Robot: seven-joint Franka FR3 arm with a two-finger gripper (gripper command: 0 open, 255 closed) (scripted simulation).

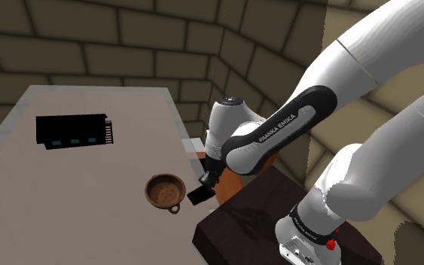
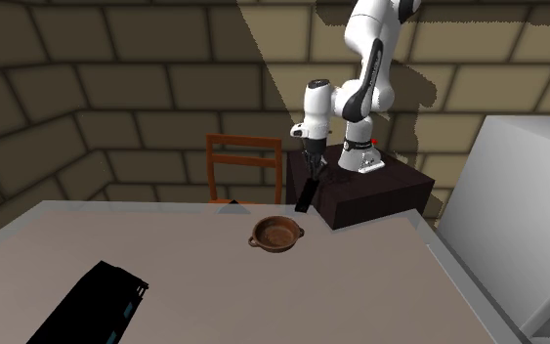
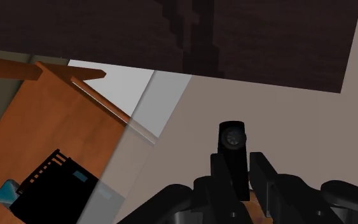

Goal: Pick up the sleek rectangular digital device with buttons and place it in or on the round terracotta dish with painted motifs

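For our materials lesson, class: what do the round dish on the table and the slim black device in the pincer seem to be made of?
The dish: probably fired clay with a matte finish. It is reddish-brown with darker mottling inside. The device, clasped in the pincer: smooth plain black, perhaps plastic, with a round grey button. Its look leaves the material open.

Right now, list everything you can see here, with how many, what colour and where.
slim device: one, black, clasped in the pincer above the table, near the dish
dish: one, reddish brown, on the table
large boxes: two, black with blue marks, one on the table, far from the stand, and one on the chair
table: one, pale beige
chair: one, orange-brown, behind the table
block: one, light grey, second exterior view's right
stand: one, dark, under the arm
arm: one, white
pincer: one, black, shut on the slim device
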